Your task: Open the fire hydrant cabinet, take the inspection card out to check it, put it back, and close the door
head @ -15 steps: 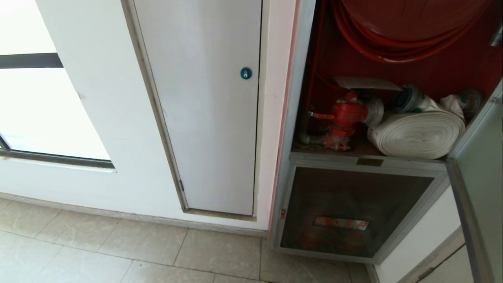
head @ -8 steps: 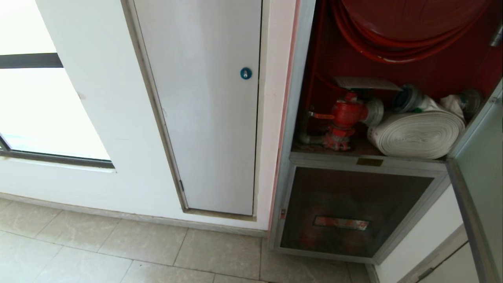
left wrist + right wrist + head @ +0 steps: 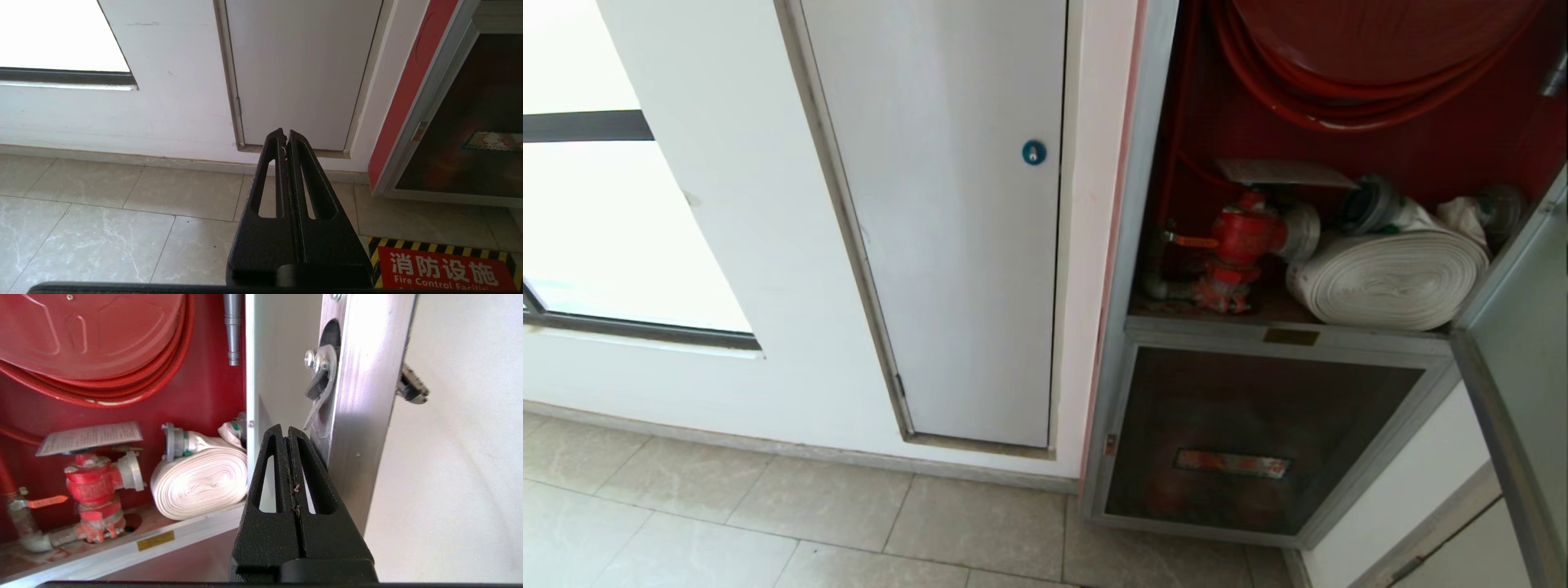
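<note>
The fire hydrant cabinet (image 3: 1339, 245) is standing open, its door (image 3: 1515, 351) swung out to the right, so opening looks done; taking, checking and returning the card and closing remain. The inspection card (image 3: 90, 437) is lying on the red valve (image 3: 94, 486), with open room in front. The right gripper (image 3: 287, 430), fingers pressed together, is sitting beside the door's frame edge. The left gripper (image 3: 284, 134), likewise pressed together, is hanging over the floor.

The tall grey metal-framed fire hydrant cabinet (image 3: 1131, 245) stands right of a plain white panel (image 3: 956, 245). Inside, a thin white inspection card (image 3: 1282, 172) lies on the red valve (image 3: 1245, 237), left of the white rolled hose (image 3: 1392, 278), below the red hose reel (image 3: 1364, 49).
</note>
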### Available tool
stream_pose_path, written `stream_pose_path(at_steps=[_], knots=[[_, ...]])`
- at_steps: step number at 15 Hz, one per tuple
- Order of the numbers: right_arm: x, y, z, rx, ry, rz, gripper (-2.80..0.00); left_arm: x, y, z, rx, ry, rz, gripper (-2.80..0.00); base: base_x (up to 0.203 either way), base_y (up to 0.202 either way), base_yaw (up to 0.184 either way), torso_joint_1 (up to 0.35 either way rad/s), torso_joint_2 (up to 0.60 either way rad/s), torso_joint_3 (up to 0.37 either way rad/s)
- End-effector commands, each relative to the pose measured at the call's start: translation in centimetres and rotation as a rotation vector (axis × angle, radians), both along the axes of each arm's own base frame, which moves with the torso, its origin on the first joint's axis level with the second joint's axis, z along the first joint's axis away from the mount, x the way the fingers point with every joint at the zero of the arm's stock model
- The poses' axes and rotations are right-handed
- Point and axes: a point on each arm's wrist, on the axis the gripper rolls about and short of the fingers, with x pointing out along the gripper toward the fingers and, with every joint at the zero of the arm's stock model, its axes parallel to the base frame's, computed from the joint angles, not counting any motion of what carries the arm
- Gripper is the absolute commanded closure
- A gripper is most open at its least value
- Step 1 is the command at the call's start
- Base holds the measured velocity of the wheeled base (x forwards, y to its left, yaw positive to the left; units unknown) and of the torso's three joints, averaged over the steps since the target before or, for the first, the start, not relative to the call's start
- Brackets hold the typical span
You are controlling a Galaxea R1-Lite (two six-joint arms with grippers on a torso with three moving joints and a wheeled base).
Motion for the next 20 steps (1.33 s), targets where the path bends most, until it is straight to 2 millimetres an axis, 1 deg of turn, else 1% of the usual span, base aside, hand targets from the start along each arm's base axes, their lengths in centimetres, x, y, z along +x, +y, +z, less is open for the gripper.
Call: stream_pose_path(at_steps=[1,10,13,17,20], knots=[[-0.4,-0.1,0.3,0.011,-0.001,-0.032,0.00,0.0,0.0,0.0,0.001,0.001,0.000,0.00,0.000,0.000,0.000,0.000,0.00,0.000],[-0.7,-0.1,0.8,0.020,0.059,-0.145,0.00,0.0,0.0,0.0,0.001,0.001,0.000,0.00,0.000,0.000,0.000,0.000,0.00,0.000],[-0.2,-0.1,0.9,0.028,0.076,-0.175,0.00,0.0,0.0,0.0,0.001,0.001,0.000,0.00,0.000,0.000,0.000,0.000,0.00,0.000],[-0.4,-0.1,1.6,0.042,0.084,-0.205,0.00,0.0,0.0,0.0,0.000,0.001,0.000,0.00,0.000,0.000,0.000,0.000,0.00,0.000],[0.1,-0.1,2.4,0.046,0.095,-0.240,0.00,0.0,0.0,0.0,0.001,0.001,0.000,0.00,0.000,0.000,0.000,0.000,0.00,0.000]])
